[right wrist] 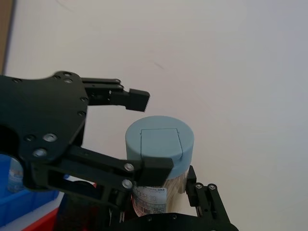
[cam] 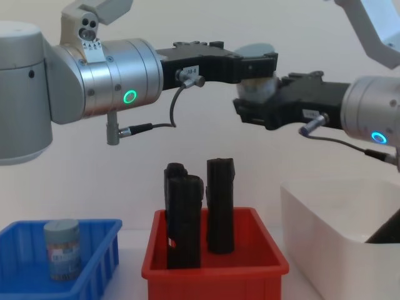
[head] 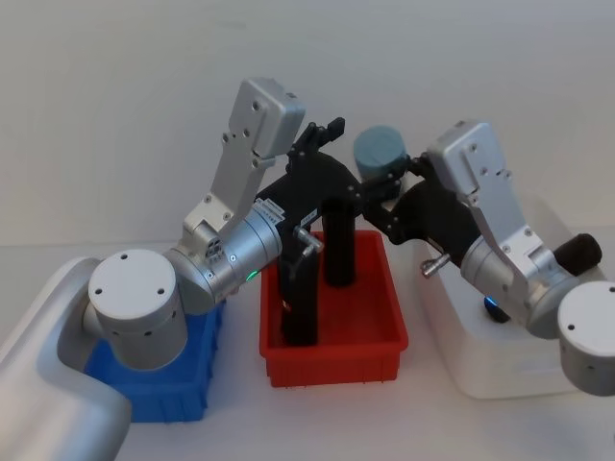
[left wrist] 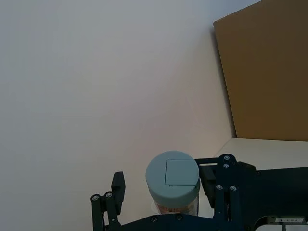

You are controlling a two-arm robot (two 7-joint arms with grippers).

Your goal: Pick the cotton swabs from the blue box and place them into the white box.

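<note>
A: Biggest first?
B: Pale wall (head: pixel 115 96) behind, white table (head: pixel 384 423) below. A brown board (left wrist: pixel 264 72) leans at the wall in the left wrist view.

A: Bins?
B: In the head view the white box (cam: pixel 325 212) sits at 3 o'clock of the red bin (cam: pixel 212 272), and the blue box (cam: pixel 94 250) at 9 o'clock. There's a dark item in the white box; can't tell what it is.

A: Anything in the way?
B: Three tall black blocks (cam: pixel 183 219) stand upright in the red bin, directly under the meeting grippers and well below them.

A: Grippers?
B: Both are raised at 12 o'clock over the red bin. The left gripper (left wrist: pixel 162 179) has its fingers spread wider than the tub, with a gap on one side. The right gripper (cam: pixel 257 94) clamps the lower body of the held cotton swab tub (right wrist: pixel 159 144), which sits between the two grippers.

A: More swabs?
B: A second cotton swab tub (cam: pixel 61 247) stands upright in the blue box.

A: Lights, writing?
B: Green ring light (cam: pixel 130 96) on the left wrist, blue ring light (cam: pixel 377 137) on the right. The tubs' label bands are printed but unreadable.
</note>
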